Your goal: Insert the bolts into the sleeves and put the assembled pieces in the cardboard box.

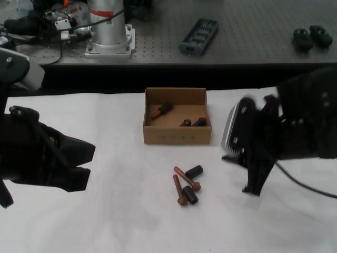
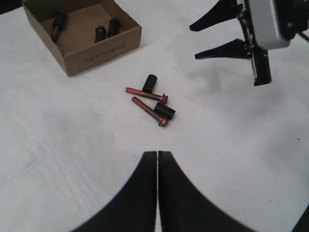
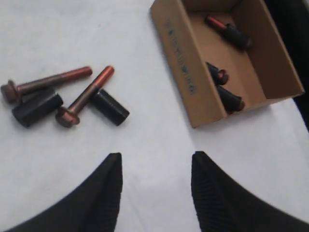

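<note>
A white-covered tabletop (image 1: 105, 226) is seen from the high view. The left gripper (image 2: 157, 153) is held above it at 9 o'clock from the loose parts, its jaws pressed together on nothing. The right gripper (image 3: 155, 155) is held at 3 o'clock, its jaws parted. The cardboard box (image 1: 177, 138) is placed at 12 o'clock, with three assembled pieces (image 1: 163, 109) laid inside. Two bolts (image 1: 186, 177) and two sleeves (image 1: 194, 171) are clustered loose, just beside one another.

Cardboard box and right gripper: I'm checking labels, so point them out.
cardboard box (image 1: 177, 136): high view, front wall.
right gripper (image 3: 157, 155): right wrist view, midway between fingertips.
</note>
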Tool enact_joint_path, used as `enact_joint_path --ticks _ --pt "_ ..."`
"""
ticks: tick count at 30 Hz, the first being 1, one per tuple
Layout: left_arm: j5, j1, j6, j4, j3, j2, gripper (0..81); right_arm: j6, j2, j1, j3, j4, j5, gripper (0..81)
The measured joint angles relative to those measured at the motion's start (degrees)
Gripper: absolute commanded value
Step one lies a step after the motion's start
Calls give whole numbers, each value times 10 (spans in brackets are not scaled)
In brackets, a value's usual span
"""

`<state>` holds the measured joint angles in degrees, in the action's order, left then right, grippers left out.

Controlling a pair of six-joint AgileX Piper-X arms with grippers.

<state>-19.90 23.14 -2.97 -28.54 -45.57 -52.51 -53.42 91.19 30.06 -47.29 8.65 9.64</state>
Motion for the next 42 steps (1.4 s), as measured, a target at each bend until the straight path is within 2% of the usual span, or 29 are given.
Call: enact_joint_path --ticks 2,9,16,19,22,42 --pt "0 0 0 0 0 0 6 -63 21 2 0 -1 -7 347" --pt "0 0 -5 0 0 0 6 -110 65 11 -29 -1 -26 347" --pt "0 0 -6 0 0 0 6 -148 97 38 -78 -3 -26 347" --pt "0 0 -6 0 0 0 6 -174 120 49 -101 -3 -26 318" --pt "0 0 -6 0 0 0 6 -187 148 53 -125 2 -26 286" --pt "0 0 -12 0 0 0 6 -195 155 65 -130 70 -26 286"
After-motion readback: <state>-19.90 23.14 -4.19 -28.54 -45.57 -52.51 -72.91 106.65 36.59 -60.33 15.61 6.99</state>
